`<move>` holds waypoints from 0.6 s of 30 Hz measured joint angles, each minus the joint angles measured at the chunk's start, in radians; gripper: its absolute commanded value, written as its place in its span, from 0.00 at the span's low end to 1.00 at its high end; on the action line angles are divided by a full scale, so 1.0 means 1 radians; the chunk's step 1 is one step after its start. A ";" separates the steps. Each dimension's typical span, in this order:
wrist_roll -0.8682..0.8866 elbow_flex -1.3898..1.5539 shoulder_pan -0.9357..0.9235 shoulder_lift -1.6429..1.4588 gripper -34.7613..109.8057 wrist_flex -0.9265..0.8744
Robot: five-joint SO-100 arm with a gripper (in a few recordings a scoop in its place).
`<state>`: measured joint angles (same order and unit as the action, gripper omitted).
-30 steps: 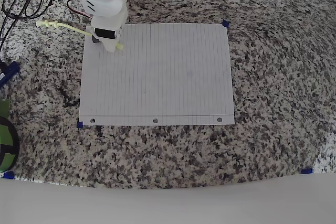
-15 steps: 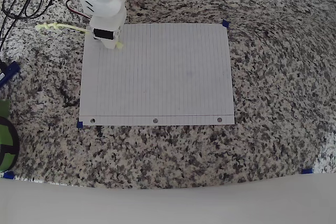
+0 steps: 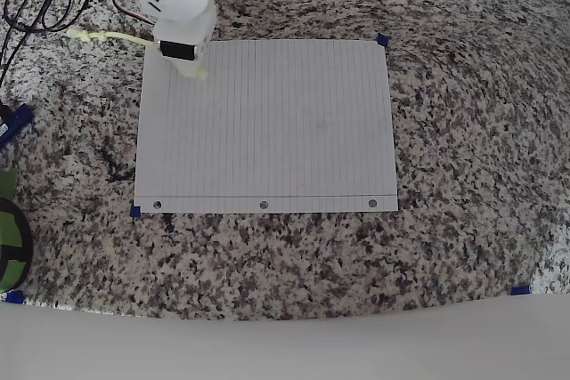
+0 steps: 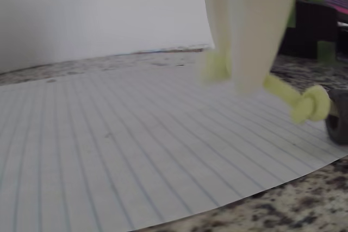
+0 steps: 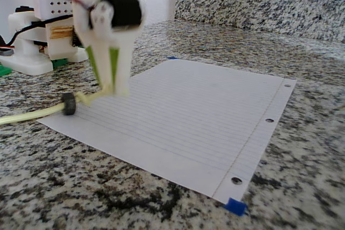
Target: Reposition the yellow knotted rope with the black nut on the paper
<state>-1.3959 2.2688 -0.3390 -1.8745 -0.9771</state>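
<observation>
At the paper's far corner by the arm's base, the gripper [image 5: 114, 82] stands with its fingers pinched together on the rope [image 5: 32, 115], close to one end. In the wrist view the cord [image 4: 288, 95] passes between the pale fingers, a knot showing just to the right of them. Gripping near the end looks like the sensible choice: it lets the arm drag the whole length along behind it, rather than bunching it up. Most of the rope [image 3: 102, 37] lies off the sheet, trailing over the granite in the overhead view, so I judge the job barely begun. The nut [image 5: 68, 104] sits threaded on the cord right at the paper's [image 5: 205, 111] edge, just beside the fingers; whether it rests on the sheet or the stone I cannot tell. Blue tape tabs [image 5: 235, 207] at the corners seem meant to keep the sheet from sliding under the pull. As for writing, I see none: the sheet carries only ruled lines and punched holes, and the arm shows no readable label.
</observation>
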 measured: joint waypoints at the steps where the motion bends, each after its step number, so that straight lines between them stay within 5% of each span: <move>1: -0.012 0.000 0.015 -0.037 0.24 -0.012; 18: -0.106 0.002 0.124 -0.701 0.24 -0.104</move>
<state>-1.5018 2.2703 -0.2148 -2.5756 -1.0815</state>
